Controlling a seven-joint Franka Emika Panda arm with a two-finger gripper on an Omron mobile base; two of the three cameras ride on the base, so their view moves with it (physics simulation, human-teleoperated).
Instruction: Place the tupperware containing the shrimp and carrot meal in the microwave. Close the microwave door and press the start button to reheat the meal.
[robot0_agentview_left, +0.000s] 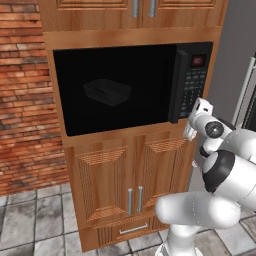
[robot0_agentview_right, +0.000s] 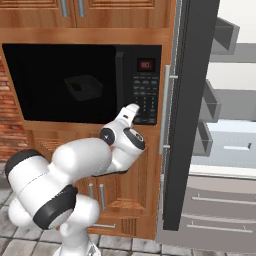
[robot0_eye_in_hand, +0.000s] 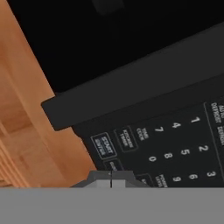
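The microwave (robot0_agentview_left: 120, 87) sits in the wooden cabinet with the microwave door (robot0_agentview_right: 65, 82) shut. The tupperware (robot0_agentview_left: 107, 91) shows faintly through the dark glass as a shallow tub (robot0_agentview_right: 82, 86) on the oven floor. I cannot make out the shrimp and carrot meal through the glass. My gripper (robot0_agentview_left: 201, 104) is shut, holds nothing, and points at the lower part of the keypad (robot0_agentview_right: 146, 97), right of the bar handle (robot0_agentview_left: 175, 85). In the hand view the joined fingertips (robot0_eye_in_hand: 111, 178) sit just below the start button (robot0_eye_in_hand: 103, 145).
The tall grey fridge door (robot0_agentview_right: 187, 115) stands open just right of the microwave, with shelf bins (robot0_agentview_right: 212, 102) and drawers (robot0_agentview_right: 220, 210) behind it. Wooden cabinet doors (robot0_agentview_left: 125, 175) lie below the oven, a brick wall (robot0_agentview_left: 25, 100) to the left.
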